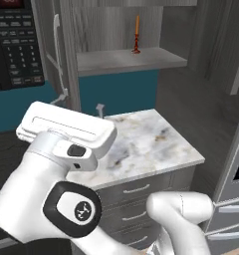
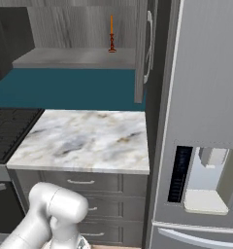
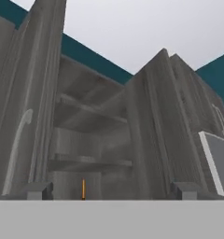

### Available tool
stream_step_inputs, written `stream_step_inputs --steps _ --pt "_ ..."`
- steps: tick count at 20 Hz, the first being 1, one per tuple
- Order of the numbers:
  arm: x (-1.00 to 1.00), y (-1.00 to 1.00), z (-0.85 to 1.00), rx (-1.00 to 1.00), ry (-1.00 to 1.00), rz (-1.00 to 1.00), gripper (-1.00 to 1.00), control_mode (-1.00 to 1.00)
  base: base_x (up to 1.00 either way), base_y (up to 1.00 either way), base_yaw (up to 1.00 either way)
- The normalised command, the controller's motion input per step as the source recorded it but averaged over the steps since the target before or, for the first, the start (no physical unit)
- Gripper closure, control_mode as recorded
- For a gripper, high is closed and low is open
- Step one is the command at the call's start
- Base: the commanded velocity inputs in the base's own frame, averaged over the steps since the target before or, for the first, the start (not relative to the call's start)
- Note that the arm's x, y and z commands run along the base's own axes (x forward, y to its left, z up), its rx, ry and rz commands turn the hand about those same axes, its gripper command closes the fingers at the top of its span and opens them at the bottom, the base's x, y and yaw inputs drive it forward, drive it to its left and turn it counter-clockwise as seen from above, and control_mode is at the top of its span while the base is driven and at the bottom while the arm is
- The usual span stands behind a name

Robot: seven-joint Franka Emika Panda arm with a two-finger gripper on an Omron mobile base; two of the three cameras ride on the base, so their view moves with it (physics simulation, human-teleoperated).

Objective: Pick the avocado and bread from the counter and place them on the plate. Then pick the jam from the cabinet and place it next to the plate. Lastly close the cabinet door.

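The marble counter [image 1: 151,144] [image 2: 89,141] lies bare ahead of me. Above it the grey cabinet [image 1: 126,60] [image 2: 74,56] [image 3: 90,158] stands open. Its cabinet door [image 1: 66,55] [image 2: 141,53] [image 3: 20,116] is swung out, showing a long silver handle [image 1: 57,50]. On the lower shelf stands a thin orange stick on a dark-red base [image 1: 136,35] [image 2: 111,34] [image 3: 83,189]. My gripper [image 3: 112,191] is open and empty, pointing up at the cabinet from below. One of its fingertips [image 1: 99,109] shows above the white hand at the counter's left. The avocado, bread, plate and jam are out of view.
A black microwave [image 1: 14,45] hangs left of the cabinet door, with a black stove top [image 2: 11,126] below it. A tall steel fridge [image 2: 206,97] walls off the counter's right side. Grey drawers [image 2: 79,182] run under the counter.
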Motion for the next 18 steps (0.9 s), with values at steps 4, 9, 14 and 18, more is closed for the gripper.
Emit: stream_step_inputs --steps 4,9,14,18 --pt "0.29 0.00 0.00 0.06 0.20 -0.04 -1.00 -1.00 0.00 0.00 0.00" --pt "0.40 0.05 -0.18 0.05 0.24 -0.04 -1.00 -1.00 0.00 0.00 0.00" --pt "0.70 0.11 -0.14 0.01 0.19 -0.09 -1.00 -1.00 0.00 0.00 0.00" --pt "0.95 -0.02 -0.12 0.00 0.19 -0.07 -1.00 -1.00 0.00 0.00 0.00"
